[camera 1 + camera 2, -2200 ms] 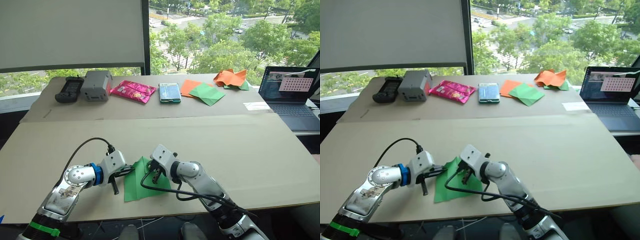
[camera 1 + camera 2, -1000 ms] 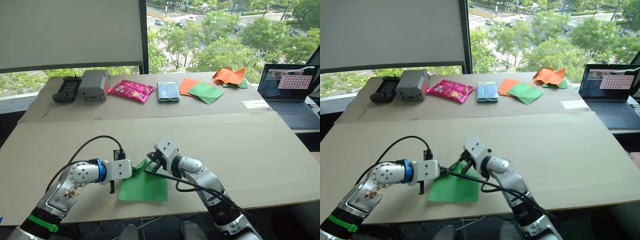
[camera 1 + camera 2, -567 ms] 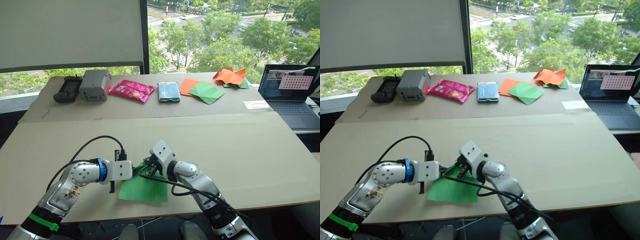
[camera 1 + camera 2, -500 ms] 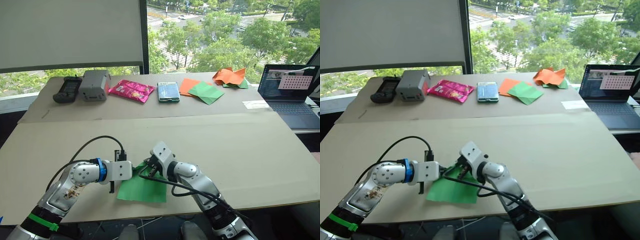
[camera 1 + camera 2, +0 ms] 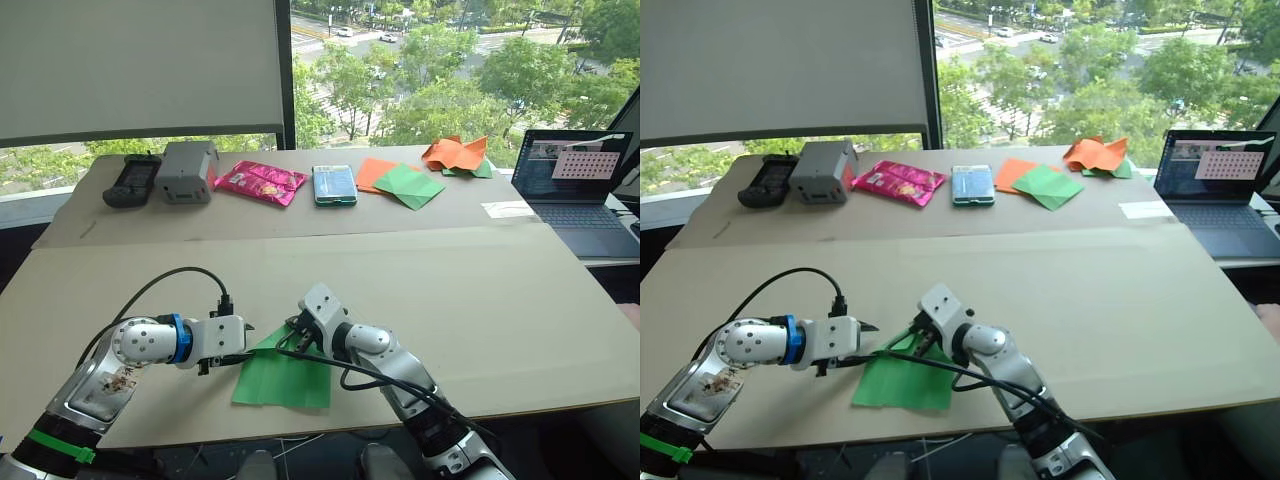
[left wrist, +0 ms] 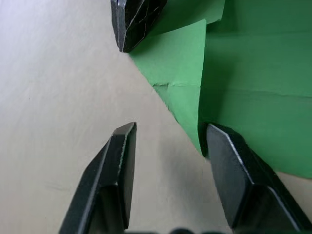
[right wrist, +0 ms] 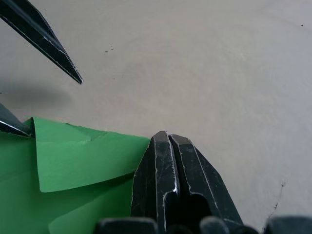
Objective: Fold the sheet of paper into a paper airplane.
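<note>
Sheet of paper [image 5: 282,377]: green, creased, corner folded over, near the table's [image 5: 520,300] front edge; right gripper [image 7: 168,141] pinched on its fold, left gripper [image 6: 168,134] spread astride its edge.

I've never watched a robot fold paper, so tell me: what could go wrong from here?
The right tool is shut, seemingly on the folded-over corner of the sheet of paper; a pull might tear it or undo the fold. The left tool is open astride the paper's edge; closing there might crumple it or drag the sheet.
</note>
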`<move>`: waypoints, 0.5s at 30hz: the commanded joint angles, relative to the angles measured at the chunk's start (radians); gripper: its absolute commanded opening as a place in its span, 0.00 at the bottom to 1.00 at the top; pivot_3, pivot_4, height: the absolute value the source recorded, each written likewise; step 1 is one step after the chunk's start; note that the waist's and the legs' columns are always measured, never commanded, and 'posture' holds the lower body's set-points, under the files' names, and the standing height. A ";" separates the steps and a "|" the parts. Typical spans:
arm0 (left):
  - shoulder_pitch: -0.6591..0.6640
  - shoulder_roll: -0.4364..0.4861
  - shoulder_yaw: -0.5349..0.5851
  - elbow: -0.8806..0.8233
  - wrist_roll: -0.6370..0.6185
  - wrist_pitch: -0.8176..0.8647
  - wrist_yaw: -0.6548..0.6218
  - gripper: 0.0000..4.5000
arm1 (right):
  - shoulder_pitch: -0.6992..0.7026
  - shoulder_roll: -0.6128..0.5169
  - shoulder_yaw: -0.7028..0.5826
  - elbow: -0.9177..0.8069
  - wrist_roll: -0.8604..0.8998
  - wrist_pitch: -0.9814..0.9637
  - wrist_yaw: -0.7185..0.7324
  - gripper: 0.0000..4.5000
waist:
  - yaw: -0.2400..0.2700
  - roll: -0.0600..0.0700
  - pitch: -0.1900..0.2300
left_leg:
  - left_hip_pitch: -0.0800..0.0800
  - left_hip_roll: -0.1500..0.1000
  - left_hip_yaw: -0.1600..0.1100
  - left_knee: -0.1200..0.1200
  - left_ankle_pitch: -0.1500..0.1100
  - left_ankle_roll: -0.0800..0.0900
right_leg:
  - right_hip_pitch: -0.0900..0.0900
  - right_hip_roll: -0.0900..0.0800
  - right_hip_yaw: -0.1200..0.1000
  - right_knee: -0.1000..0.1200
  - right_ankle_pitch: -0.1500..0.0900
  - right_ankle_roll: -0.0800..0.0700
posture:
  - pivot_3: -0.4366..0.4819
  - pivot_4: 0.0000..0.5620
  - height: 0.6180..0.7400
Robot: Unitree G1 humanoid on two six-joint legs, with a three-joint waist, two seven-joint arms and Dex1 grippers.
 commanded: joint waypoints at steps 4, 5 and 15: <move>-0.140 -0.064 0.090 -0.003 -0.245 0.296 -0.034 0.42 | 0.007 -0.006 0.003 0.013 -0.011 0.013 -0.020 0.00 | 0.002 -0.002 0.001 | -0.001 0.000 0.000 0.000 0.000 0.000 | 0.001 0.000 0.000 -0.001 0.000 0.000 | 0.48 0.27 0.82; -0.152 -0.080 0.084 0.008 -0.259 0.318 -0.030 0.35 | 0.009 -0.008 0.003 0.010 -0.012 0.014 -0.022 0.00 | 0.001 -0.003 0.001 | -0.001 0.000 0.000 0.001 0.000 0.000 | 0.001 0.000 0.000 -0.001 0.000 0.000 | 0.48 0.27 0.82; -0.211 -0.196 -0.063 0.123 -0.153 0.281 0.047 0.00 | 0.026 -0.020 -0.005 -0.028 -0.011 0.035 -0.034 0.00 | 0.004 -0.005 -0.001 | 0.000 0.000 -0.001 0.001 0.004 0.007 | 0.001 0.001 0.000 0.003 0.000 0.000 | 0.48 0.27 0.82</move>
